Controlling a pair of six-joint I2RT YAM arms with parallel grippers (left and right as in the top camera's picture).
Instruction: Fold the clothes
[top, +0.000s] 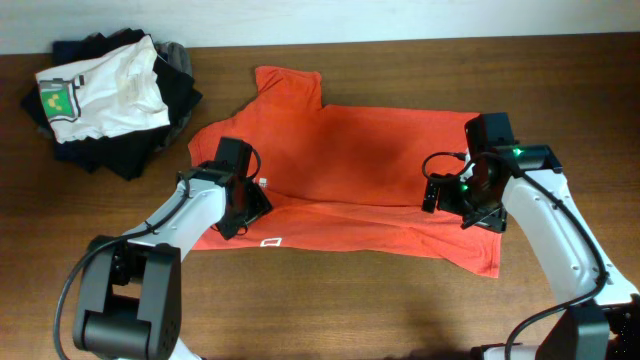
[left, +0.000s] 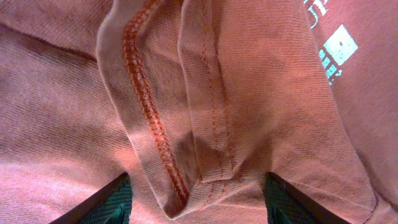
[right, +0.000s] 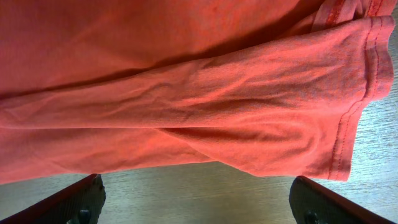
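The red-orange T-shirt (top: 350, 160) lies spread across the table's middle, its lower part folded up, with a small white tag (top: 270, 241) near the front edge. My left gripper (top: 248, 206) is low over the shirt's left side. In the left wrist view the shirt (left: 62, 124) fills the frame; the open left gripper (left: 196, 200) straddles a stitched hem fold (left: 186, 124), and white lettering (left: 336, 46) shows at the top right. My right gripper (top: 462, 205) is at the shirt's right side. In the right wrist view it (right: 196, 199) is open over bare wood, just short of the sleeve (right: 280, 124).
A pile of clothes sits at the back left: a white T-shirt with a green-yellow print (top: 105, 90) on top of black and grey folded garments (top: 165, 105). The brown wooden table (top: 400, 310) extends in front of the shirt.
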